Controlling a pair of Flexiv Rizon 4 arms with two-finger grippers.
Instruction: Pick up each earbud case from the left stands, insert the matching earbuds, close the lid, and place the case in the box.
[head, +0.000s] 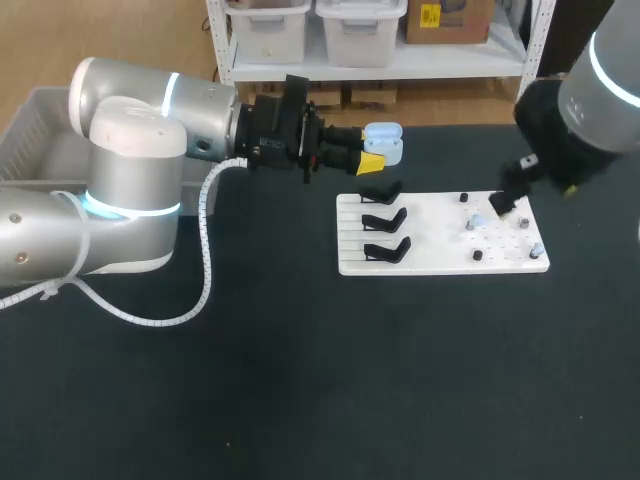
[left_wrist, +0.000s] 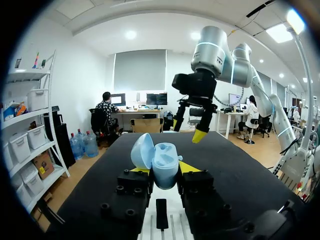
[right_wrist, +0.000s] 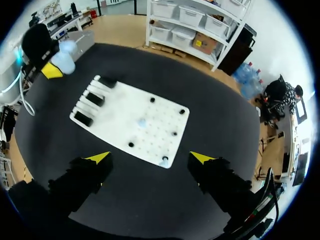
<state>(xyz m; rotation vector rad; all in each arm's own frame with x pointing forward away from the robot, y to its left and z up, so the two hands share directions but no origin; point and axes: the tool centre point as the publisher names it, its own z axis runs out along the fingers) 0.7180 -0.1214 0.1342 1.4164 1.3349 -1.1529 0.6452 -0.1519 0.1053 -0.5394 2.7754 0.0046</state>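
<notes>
Left gripper (left_wrist: 164, 171) grasps the open earbud case (head: 384, 142), far left; right gripper (right_wrist: 151, 158), released over the board (right_wrist: 120, 107), should next fetch an earbud (right_wrist: 141, 122).

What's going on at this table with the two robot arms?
The left gripper holds a pale blue earbud case, lid open, in the air beside the white board. The board's three black stands are empty. The right gripper hangs open above the board's other end, where a few small pale pieces, probably earbuds, lie.
</notes>
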